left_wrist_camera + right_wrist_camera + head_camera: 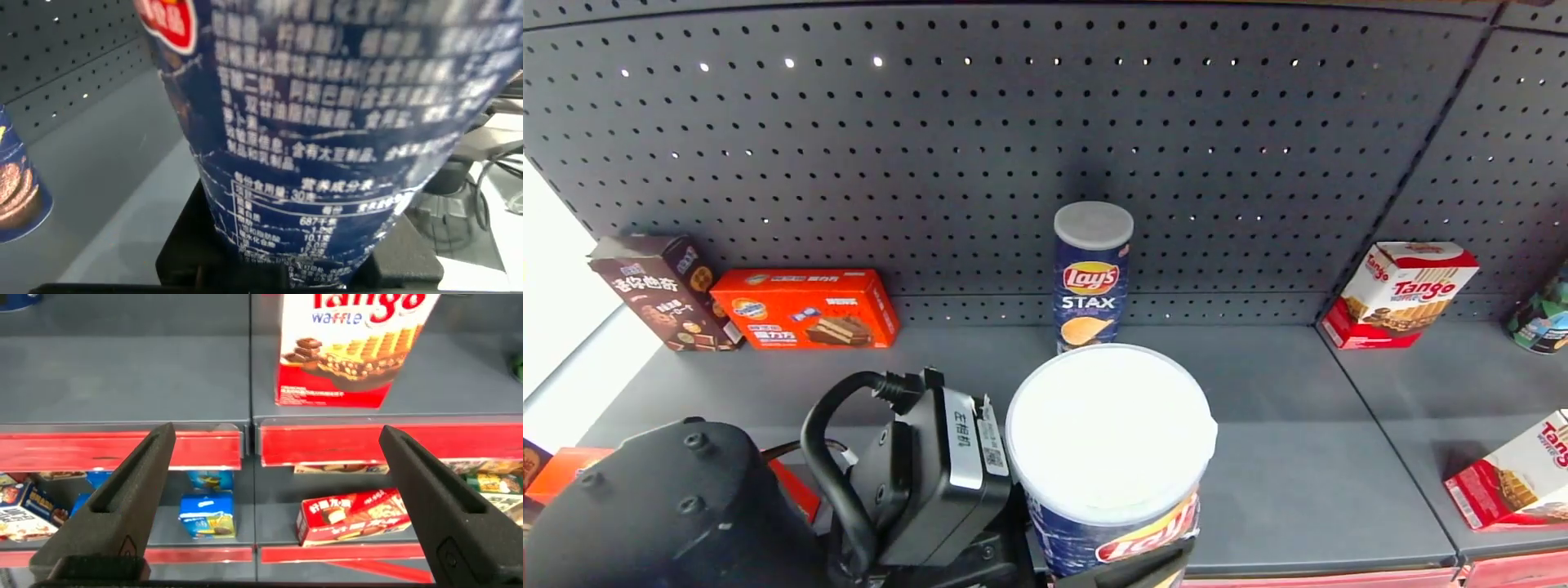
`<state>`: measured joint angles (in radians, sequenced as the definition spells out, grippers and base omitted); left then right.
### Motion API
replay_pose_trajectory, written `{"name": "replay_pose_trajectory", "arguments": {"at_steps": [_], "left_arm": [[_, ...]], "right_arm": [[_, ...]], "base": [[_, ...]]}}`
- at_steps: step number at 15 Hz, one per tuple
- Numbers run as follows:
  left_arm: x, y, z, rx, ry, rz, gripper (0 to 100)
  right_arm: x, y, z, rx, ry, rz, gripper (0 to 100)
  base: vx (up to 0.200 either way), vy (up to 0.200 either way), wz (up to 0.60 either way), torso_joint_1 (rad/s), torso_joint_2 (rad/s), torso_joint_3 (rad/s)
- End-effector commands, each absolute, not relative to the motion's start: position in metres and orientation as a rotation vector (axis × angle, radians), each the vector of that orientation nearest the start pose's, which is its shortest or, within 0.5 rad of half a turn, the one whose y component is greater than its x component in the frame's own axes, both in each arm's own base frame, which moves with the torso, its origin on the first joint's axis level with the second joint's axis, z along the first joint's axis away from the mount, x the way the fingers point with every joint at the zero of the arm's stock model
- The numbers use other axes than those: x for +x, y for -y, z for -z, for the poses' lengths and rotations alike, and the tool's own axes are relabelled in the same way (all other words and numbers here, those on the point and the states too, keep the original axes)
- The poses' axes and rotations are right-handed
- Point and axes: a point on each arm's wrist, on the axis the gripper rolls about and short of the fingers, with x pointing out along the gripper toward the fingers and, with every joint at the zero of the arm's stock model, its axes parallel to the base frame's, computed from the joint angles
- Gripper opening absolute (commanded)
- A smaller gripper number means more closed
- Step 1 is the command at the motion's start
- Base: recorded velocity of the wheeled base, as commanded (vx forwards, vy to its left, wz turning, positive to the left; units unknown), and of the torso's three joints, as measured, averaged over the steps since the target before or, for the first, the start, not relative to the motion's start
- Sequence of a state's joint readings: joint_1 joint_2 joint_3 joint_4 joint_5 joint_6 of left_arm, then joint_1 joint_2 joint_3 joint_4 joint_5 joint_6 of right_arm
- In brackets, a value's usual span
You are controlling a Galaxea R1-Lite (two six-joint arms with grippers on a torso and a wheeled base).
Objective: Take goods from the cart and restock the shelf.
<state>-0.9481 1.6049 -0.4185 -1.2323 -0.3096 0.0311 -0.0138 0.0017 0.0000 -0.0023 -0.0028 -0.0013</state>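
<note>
Holding a dark blue cardboard crisp tube with a white plastic lid (1111,457), the left gripper (1111,563) has its fingers closed on the middle of the tube's wall, one on each side. The tube is upright, directly in front of the second blue crisp tube with a grey lid (1092,278), on the side nearer to the robot. That second tube stands at the back of the grey metal shelf board (1282,425). Whether the held tube already touches the board, I cannot tell. I judge that such a tube is light and quite stiff, but its thin wall can dent under a strong squeeze, its glossy print is a little slippery, and the crisps inside break easily. It is also tall and narrow, so I think it can tip over if it is set down tilted. The best place to hold it seems to be the round wall, low or in the middle, never the lid, which may come off. The right gripper (278,437) is wide apart and holds nothing, far to the right of the second tube, below a red and white wafer box (351,347).
</note>
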Motion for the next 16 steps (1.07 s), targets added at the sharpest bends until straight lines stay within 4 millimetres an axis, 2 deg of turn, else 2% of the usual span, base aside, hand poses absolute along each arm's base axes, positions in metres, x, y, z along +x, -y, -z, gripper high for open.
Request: {"name": "replay_pose_trajectory", "arguments": {"at_steps": [1, 9, 12, 15, 16], "left_arm": [[0.141, 0.201, -0.172, 0.011, 0.073, 1.240, 0], [0.151, 0.179, -0.176, 0.005, 0.099, 1.139, 0], [0.159, 0.159, -0.177, 0.019, 0.110, 1.053, 0], [0.162, 0.156, -0.184, 0.016, 0.138, 1.036, 0], [0.170, 0.154, -0.192, 0.015, 0.167, 1.018, 0]], "right_arm": [[-0.023, 0.000, -0.076, -0.002, -0.002, 0.015, 100], [-0.023, 0.000, -0.076, -0.002, -0.002, 0.015, 100], [-0.023, 0.000, -0.076, -0.003, -0.002, 0.012, 100], [-0.023, 0.000, -0.076, -0.003, -0.002, 0.012, 100], [-0.023, 0.000, -0.076, -0.003, -0.003, 0.012, 100]], "base": [[0.000, 0.000, 0.00, 0.000, 0.00, 0.000], [0.000, 0.000, 0.00, 0.000, 0.00, 0.000], [0.000, 0.000, 0.00, 0.000, 0.00, 0.000], [0.000, 0.000, 0.00, 0.000, 0.00, 0.000], [0.000, 0.000, 0.00, 0.000, 0.00, 0.000]]}}
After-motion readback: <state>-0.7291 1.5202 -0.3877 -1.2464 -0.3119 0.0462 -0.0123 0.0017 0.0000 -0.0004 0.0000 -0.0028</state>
